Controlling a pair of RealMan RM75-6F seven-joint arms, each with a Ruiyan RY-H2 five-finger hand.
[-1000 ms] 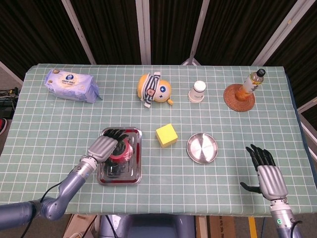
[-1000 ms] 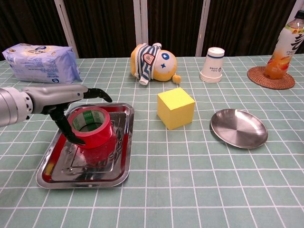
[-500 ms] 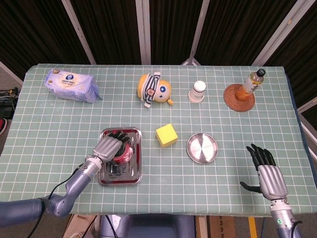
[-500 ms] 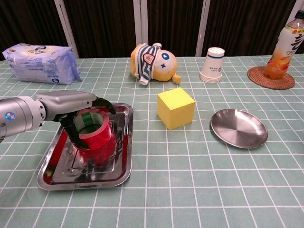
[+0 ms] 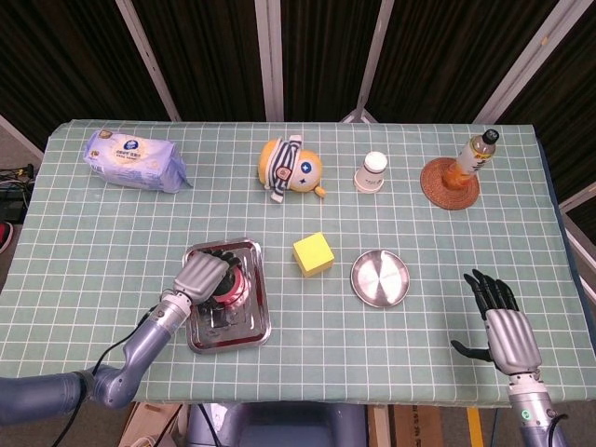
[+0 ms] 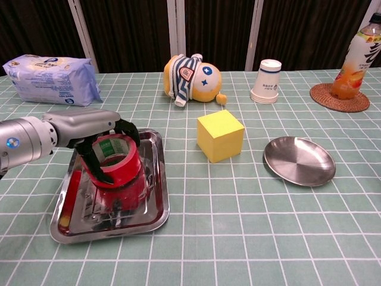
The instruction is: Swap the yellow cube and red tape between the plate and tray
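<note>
Your left hand (image 6: 89, 128) lies over the red tape (image 6: 114, 162), its dark fingers (image 6: 127, 128) curled down around the roll's rim and wall, so the hand grips the tape; in the head view the same hand (image 5: 201, 276) hides most of the roll (image 5: 230, 288). The tape sits inside the tray (image 6: 152, 205), toward its far end, and the tray (image 5: 251, 331) lies skewed to the grid lines of the table cloth (image 5: 112, 242). The yellow cube (image 6: 220, 135) stands on the cloth between tray and plate (image 6: 299, 161), touching neither; the head view confirms cube (image 5: 313, 253) and plate (image 5: 380, 277) are apart. Your right hand (image 5: 503, 328) is seen only in the head view, near the front right edge of the table, released, palm down with fingers spread and nothing beneath them. Along the far side, from your left: a pack of wipes (image 6: 52, 80), a striped plush toy (image 6: 191, 78) lying on its side, an upturned paper cup (image 6: 266, 80), and a drink bottle (image 6: 356, 59) upright on a woven coaster (image 6: 339, 99).
</note>
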